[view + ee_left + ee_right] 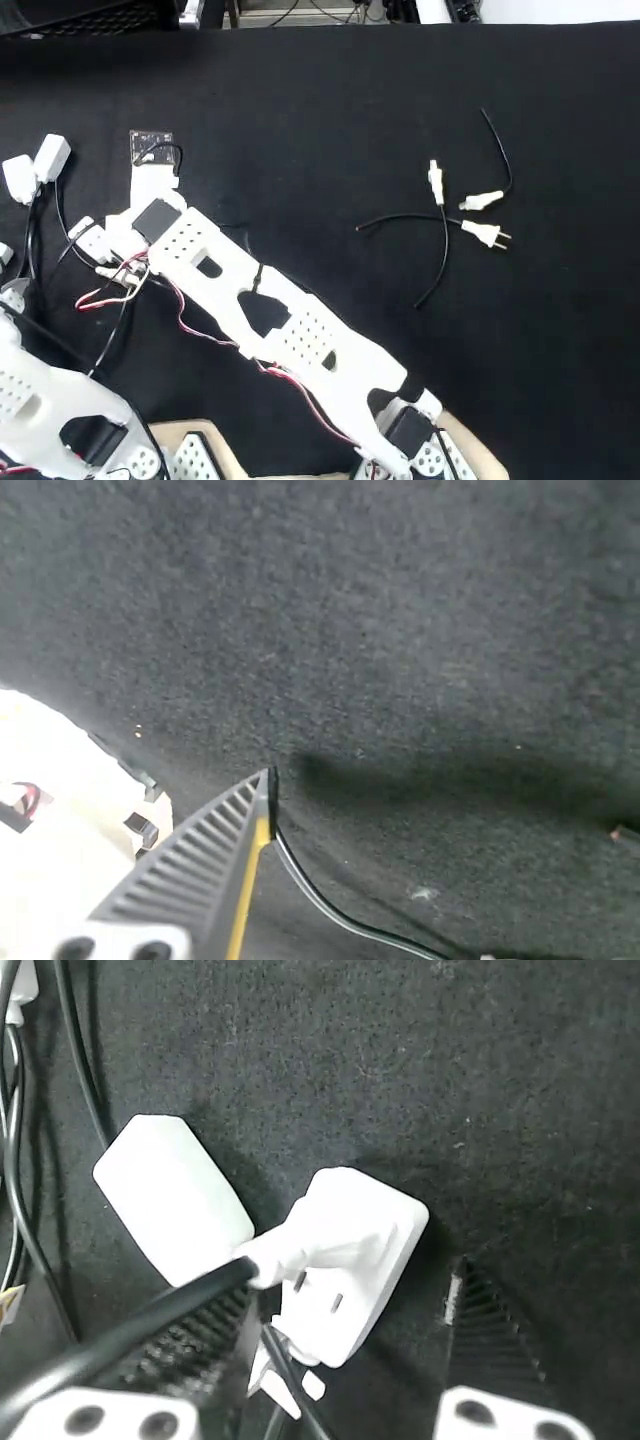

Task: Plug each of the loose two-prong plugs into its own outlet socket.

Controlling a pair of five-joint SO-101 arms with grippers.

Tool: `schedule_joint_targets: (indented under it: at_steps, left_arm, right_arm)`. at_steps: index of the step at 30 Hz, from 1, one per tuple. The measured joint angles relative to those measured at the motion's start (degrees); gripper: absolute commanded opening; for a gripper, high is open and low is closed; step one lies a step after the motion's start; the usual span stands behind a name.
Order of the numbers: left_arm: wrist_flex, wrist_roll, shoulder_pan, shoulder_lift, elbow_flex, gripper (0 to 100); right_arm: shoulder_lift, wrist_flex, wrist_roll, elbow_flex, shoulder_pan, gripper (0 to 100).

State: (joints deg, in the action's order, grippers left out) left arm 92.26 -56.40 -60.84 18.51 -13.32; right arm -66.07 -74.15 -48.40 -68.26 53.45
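Hanging with jaws part open over a slotted socket (pixel 350 1240), the right claw (pixel 355 1280) grips nothing. A small plug (pixel 285 1385) on a thin lead lies just beside one finger (pixel 190 1360), with a second socket (pixel 170 1200) just outside that finger. Three loose plugs (pixel 482 200) lie well apart from this claw, across the mat (pixel 320 120) beyond its own arm. The left claw (pixel 250 810) shows one ridged finger with a wire (pixel 320 905) beside it, and I cannot tell how far it is open.

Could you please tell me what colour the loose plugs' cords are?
The cords are black, clearest in the high view.
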Motion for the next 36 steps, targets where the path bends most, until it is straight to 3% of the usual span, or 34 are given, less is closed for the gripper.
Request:
schedule_joint_targets:
  at_steps: [18,25,36]
  left_arm:
    - [0.00,0.00,0.00,0.00,0.00,66]
    - [0.00,0.00,0.00,0.00,0.00,66]
    - [0.00,0.00,0.00,0.00,0.00,66]
  right_arm:
    - [-14.24,-1.23,-0.18,-20.04,0.09,26.5]
    - [-14.51,-1.49,-0.35,-20.40,-0.79,11.9]
    - [-14.77,-1.49,-0.35,-20.40,-0.97,10.6]
